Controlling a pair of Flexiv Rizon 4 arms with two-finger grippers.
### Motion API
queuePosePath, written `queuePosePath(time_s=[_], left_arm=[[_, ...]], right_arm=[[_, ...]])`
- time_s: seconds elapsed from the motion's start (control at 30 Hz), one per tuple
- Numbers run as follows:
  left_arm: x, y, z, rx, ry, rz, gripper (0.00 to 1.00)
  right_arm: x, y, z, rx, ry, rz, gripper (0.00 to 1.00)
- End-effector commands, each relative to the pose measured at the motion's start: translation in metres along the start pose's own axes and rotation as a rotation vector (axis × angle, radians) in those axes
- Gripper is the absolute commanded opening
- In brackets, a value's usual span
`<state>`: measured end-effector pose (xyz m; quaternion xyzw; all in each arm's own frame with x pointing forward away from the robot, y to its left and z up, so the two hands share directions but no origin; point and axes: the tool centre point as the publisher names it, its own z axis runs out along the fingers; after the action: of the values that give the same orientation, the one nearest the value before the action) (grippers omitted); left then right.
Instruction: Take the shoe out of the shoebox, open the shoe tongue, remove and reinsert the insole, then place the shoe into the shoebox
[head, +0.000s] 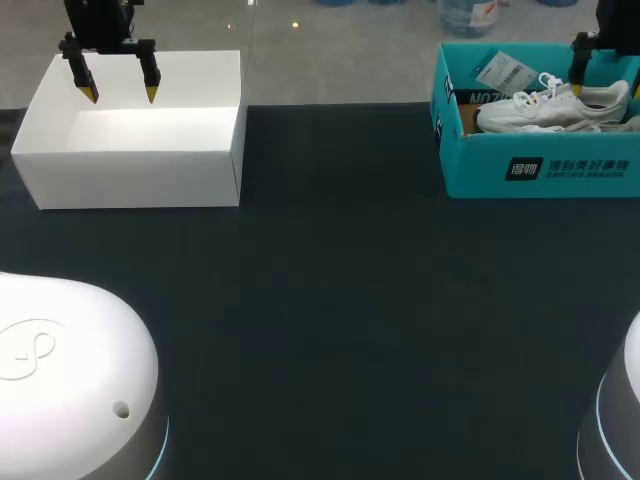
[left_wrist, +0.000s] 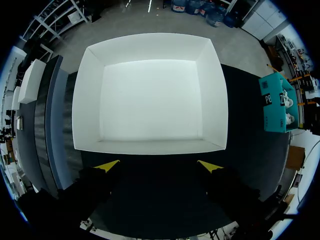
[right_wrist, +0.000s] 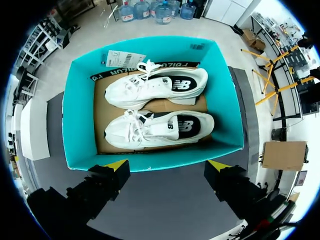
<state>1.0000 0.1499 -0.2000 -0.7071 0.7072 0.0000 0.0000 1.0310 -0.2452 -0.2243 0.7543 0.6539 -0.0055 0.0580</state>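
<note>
While the right pincer (right_wrist: 168, 164) hangs over the near wall of the teal shoebox (right_wrist: 77, 100) with its fingers spread wide and nothing between them, the trouble I would watch for is all in the drop. Coming straight down from here, a yellow tip could catch that wall and shove or tip the box, which looks light. Ahead of the fingers two white shoes sit upright on brown card, the near shoe (right_wrist: 160, 129) close alongside the far shoe (right_wrist: 155, 85). A wide grab might take both, or snag only the loose laces and let the shoe swing and fall. A paper tag (right_wrist: 125, 58) rests against the far wall and could come up with them.

The left pincer (left_wrist: 159, 166) is well apart across the dark table (head: 330, 300), fingers open and holding nothing, above the white box (left_wrist: 150, 47).

With the shoes upright, both insoles can be seen, and the tongues sit under the laces. I cannot tell whether the two shoes touch. The head view cuts off one finger of the right pincer, and its height above the box is hard to judge.
</note>
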Motion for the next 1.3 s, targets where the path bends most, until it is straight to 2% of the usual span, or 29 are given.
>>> queuePosePath(time_s=[0.03,0.3,0.57,0.83,1.03,1.23,1.27,1.3], left_arm=[[0.000,0.000,0.000,0.000,0.000,0.000,1.00],[0.000,0.000,0.000,0.000,0.000,0.000,1.00],[0.000,0.000,0.000,0.000,0.000,0.000,1.00],[0.000,0.000,0.000,0.000,0.000,0.000,1.00],[0.000,0.000,0.000,0.000,0.000,0.000,1.00],[0.000,0.000,0.000,0.000,0.000,0.000,1.00],[0.000,0.000,0.000,0.000,0.000,0.000,1.00],[0.000,0.000,0.000,0.000,0.000,0.000,1.00]], right_arm=[[-0.020,0.007,0.016,-0.001,0.019,0.022,1.00],[-0.046,0.027,0.041,-0.001,0.021,0.076,1.00],[-0.069,0.044,0.075,0.028,0.002,0.090,1.00],[-0.074,0.045,0.099,0.047,0.016,0.056,1.00],[-0.065,0.042,0.120,0.080,0.007,0.033,1.00],[-0.067,0.037,0.134,0.102,0.015,0.040,1.00],[-0.067,0.037,0.136,0.104,0.015,0.040,0.96],[-0.068,0.036,0.138,0.109,0.013,0.039,0.83]])
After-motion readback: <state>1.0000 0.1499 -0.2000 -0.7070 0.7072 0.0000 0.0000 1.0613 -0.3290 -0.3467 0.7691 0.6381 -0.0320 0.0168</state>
